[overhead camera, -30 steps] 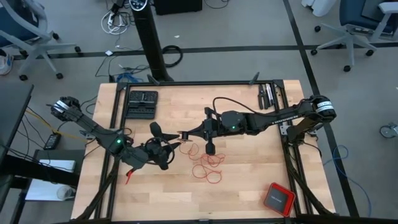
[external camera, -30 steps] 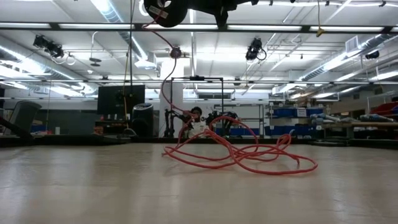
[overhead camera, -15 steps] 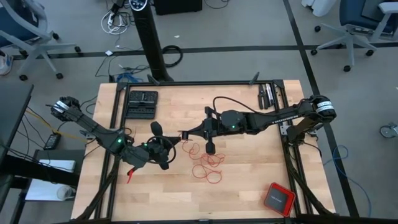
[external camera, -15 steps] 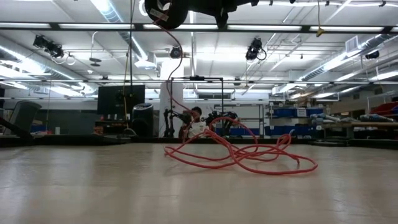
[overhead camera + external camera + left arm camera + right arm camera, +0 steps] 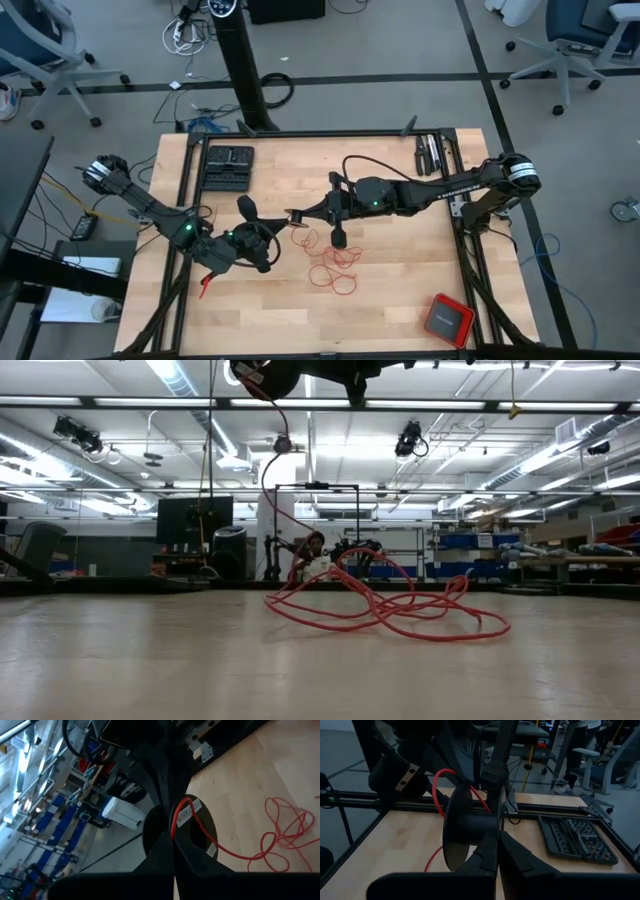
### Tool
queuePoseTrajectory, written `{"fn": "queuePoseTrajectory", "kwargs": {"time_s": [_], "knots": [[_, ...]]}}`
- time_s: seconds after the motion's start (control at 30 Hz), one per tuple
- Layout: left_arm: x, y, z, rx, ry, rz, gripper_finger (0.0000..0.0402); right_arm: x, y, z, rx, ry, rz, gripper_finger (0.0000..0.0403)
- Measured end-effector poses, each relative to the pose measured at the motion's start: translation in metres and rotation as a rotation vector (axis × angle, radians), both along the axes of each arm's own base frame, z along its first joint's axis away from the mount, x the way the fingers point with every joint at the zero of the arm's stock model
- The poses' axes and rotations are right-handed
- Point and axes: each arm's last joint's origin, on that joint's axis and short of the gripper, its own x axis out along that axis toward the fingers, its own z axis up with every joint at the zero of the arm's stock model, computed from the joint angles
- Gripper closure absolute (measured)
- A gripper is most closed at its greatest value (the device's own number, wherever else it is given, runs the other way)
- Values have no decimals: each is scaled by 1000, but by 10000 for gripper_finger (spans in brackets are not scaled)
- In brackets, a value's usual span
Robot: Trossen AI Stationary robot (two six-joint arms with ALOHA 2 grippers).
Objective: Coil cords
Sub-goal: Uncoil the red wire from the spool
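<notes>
The cords are one thin red cord. Its loose loops (image 5: 335, 262) lie on the table's middle, and they also show in the low view (image 5: 390, 610). A strand (image 5: 268, 500) rises from them to a black spool (image 5: 470, 827) held in the air. My right gripper (image 5: 498, 852), reaching in from the table's right (image 5: 293, 215), is shut on the spool. My left gripper (image 5: 173, 855), coming from the table's left (image 5: 276, 233), is shut on the cord right beside the spool's labelled flange (image 5: 189, 815). My left gripper pinches the red cord between its two fingers where the cord leaves the spool (image 5: 174, 832). From the fingers the cord arcs over the flange and runs slack down to the loops (image 5: 285, 835). My right gripper pinches the rim of the spool's farther flange between its two fingers, coming about level from the table's right. The spool hangs clear of the table with its axle level.
A black tool case (image 5: 229, 166) lies at the far left of the table. A red box with a dark top (image 5: 447, 319) sits at the near right corner. Dark tools (image 5: 432, 152) lie at the far right. Black frame rails (image 5: 182, 210) border the table.
My left gripper has shut beside the spool, taking hold of the red cord. Both arms have stayed where they were. The strand hanging from the spool has swayed a little, while the loops on the table have kept their place.
</notes>
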Motion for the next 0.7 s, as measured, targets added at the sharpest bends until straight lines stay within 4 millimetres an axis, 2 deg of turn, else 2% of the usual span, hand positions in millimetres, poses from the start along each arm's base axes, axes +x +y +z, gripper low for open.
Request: {"fn": "queuePoseTrajectory", "kwargs": {"time_s": [0.2, 0.43, 0.57, 0.7], "knots": [[-1, -2, 0, -44, -30, 14, 401, 0, 0, 0, -1, 3, 0, 403], [-10, -11, 1, 0, -43, 52, 401, 0, 0, -1, -2, 14, 12, 403], [-15, -12, -5, -5, -17, 68, 401, 0, 0, -1, 2, 7, 24, 403], [-19, -9, -13, -80, -1, 88, 401, -1, 0, 1, 4, -3, 22, 403]]}}
